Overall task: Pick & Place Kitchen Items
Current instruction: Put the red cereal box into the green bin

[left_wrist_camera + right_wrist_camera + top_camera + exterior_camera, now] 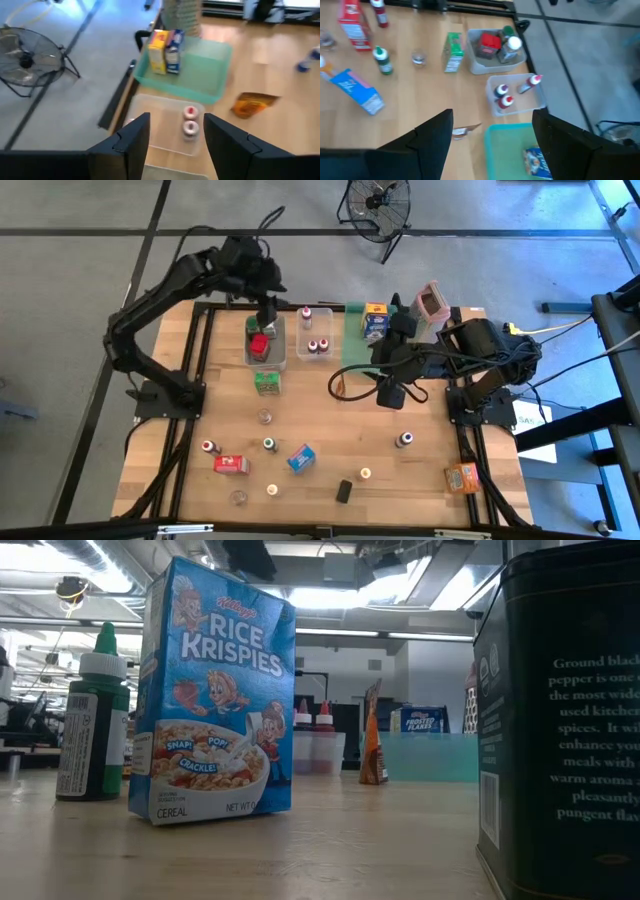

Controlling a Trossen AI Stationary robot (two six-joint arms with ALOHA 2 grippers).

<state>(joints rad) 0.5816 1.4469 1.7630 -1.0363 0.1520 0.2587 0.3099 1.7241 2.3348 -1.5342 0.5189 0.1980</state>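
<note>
The left gripper [268, 312], jaws spread and empty, moves high above the table near the clear bin [265, 346] at 11 o'clock, while the right gripper [392, 393], also spread, waits mid-table

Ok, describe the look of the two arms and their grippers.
Both arms are dark, near black, built of jointed tubular links on black bases bolted at the wooden table's sides. The left arm carries thin black cables near its wrist; the right arm has thicker bundled cables behind it. The left gripper and right gripper each have two broad, flat, matte black fingers.
</note>
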